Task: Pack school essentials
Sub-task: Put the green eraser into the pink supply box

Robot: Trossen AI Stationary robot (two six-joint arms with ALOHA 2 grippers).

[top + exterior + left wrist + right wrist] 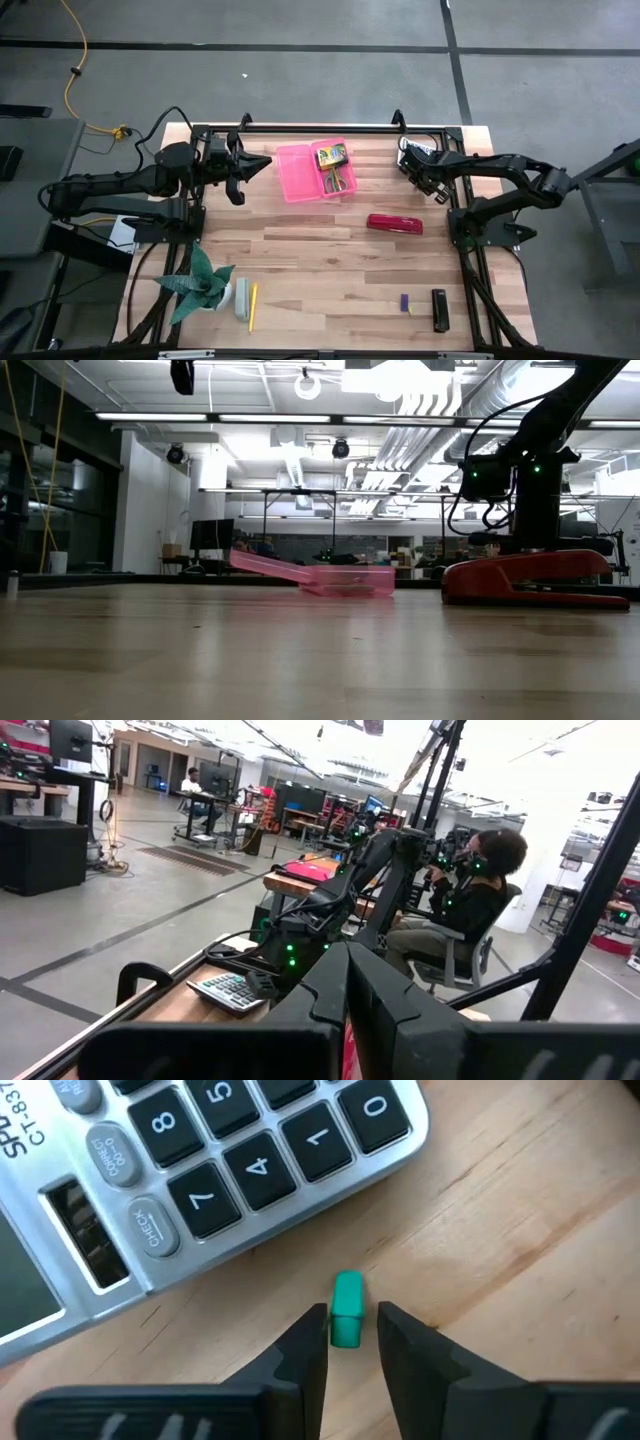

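An open pink box (300,172) sits at the table's far middle, holding a yellow-green crayon box (332,155) and green-handled scissors (341,183). My right gripper (352,1325) points down at the far right, beside a grey calculator (200,1170). Its fingers are open on either side of a small green piece (346,1305) that lies flat on the wood. My left gripper (262,163) hangs shut above the table, just left of the pink box. A red stapler (394,223) lies mid-table. A yellow pencil (253,305), a purple piece (405,302) and a black piece (439,310) lie near the front edge. My right gripper comes at the small green piece from above, one finger on each of its long sides. One fingertip (312,1335) stands right against the piece, while a narrow gap shows at the other (395,1335). Whether it touches I cannot tell. The piece rests on the table.
A green spiky plant (203,285) stands at the near left with a white object (241,298) beside it. The calculator lies close by the right gripper. Bare wood lies between the stapler and the front edge. A person (475,890) sits beyond the table's right side.
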